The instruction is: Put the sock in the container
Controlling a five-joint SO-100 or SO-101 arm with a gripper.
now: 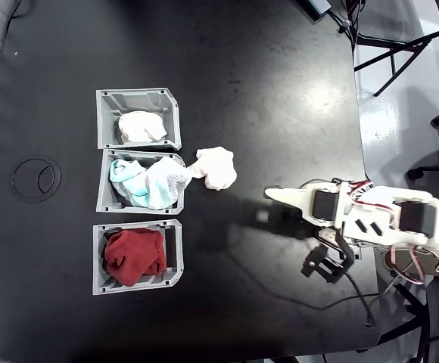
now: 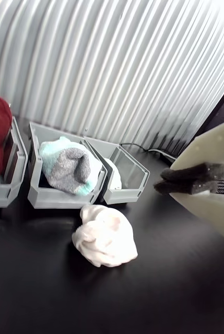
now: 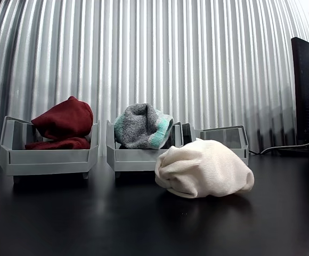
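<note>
The sock [image 1: 216,169] [image 2: 105,236] [image 3: 202,169] is a smooth white balled-up lump lying on the black table, just right of the middle bin in the fixed view. The container [image 1: 140,94] [image 2: 123,195] [image 3: 224,133] is the gray bin at the top of the row in the fixed view, and a lumpier white bundle [image 1: 141,126] sits inside it. My gripper [image 1: 271,204] [image 2: 161,182] hovers to the right of the sock, apart from it. Its dark pads [image 2: 195,173] look pressed together with nothing between them.
Two matching gray bins stand in the same row: one with teal-and-gray cloth [image 1: 147,183] spilling over its rim toward the sock, one with red cloth [image 1: 134,257]. A cable [image 1: 356,291] trails by the arm base. Chair legs [image 1: 401,45] stand beyond the table's right edge.
</note>
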